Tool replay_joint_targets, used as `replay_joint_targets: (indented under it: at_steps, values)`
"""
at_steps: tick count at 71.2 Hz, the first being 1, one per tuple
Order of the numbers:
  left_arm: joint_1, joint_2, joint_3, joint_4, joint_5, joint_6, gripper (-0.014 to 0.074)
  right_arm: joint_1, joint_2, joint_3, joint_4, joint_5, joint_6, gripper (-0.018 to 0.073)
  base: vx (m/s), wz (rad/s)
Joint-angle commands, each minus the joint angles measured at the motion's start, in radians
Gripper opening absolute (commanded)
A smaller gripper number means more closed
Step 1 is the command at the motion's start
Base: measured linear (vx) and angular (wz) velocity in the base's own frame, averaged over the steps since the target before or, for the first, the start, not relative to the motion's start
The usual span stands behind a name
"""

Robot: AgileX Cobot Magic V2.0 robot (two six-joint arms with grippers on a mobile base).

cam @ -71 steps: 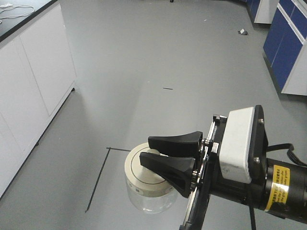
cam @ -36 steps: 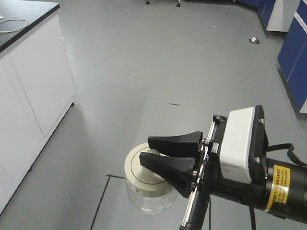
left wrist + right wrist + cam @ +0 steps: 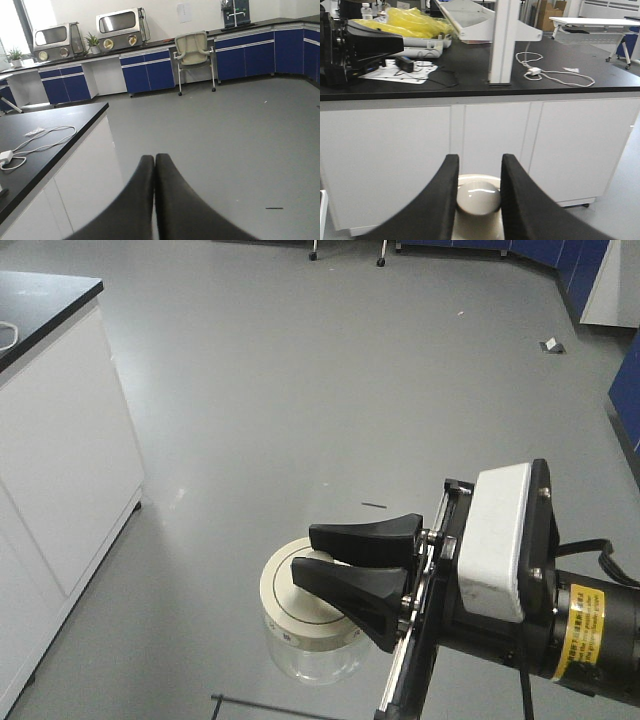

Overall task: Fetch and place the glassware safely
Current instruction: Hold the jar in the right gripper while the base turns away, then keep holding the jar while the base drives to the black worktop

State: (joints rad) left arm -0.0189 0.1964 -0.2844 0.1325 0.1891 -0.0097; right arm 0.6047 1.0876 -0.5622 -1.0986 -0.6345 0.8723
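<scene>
The glassware (image 3: 305, 640), a squat clear jar with a cream-white lid, hangs above the grey floor in the front view. My right gripper (image 3: 304, 553) is shut on the lid's central knob (image 3: 479, 196), one black finger on each side of it. In the right wrist view the gripper (image 3: 480, 160) frames the knob, and the glass body below is hidden. My left gripper (image 3: 154, 159) shows in both wrist views, its fingers pressed together with nothing between them.
A white cabinet with a black counter (image 3: 60, 460) stands at the left, with a cable (image 3: 37, 142) lying on it. Blue cabinets (image 3: 628, 390) run along the right. A black tape line (image 3: 270, 705) marks the floor near the jar. A chair (image 3: 192, 50) stands at the far wall.
The floor marks and the white cabinet have slid down and towards me in the front view. The right gripper and the jar keep the same place in the frame.
</scene>
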Motion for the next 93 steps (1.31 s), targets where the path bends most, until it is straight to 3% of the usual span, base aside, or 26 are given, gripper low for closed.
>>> replay_joint_targets:
  at_steps: [1,93]
  values:
    - [-0.007,0.008,-0.027,-0.003,-0.072,-0.009,-0.0007,-0.003,-0.024,-0.030,0.047,-0.066,-0.005,-0.0003,0.46,-0.04]
    - [-0.007,0.008,-0.027,-0.003,-0.072,-0.009,-0.0007,-0.003,-0.024,-0.030,0.047,-0.067,-0.005,-0.0003,0.48,-0.14]
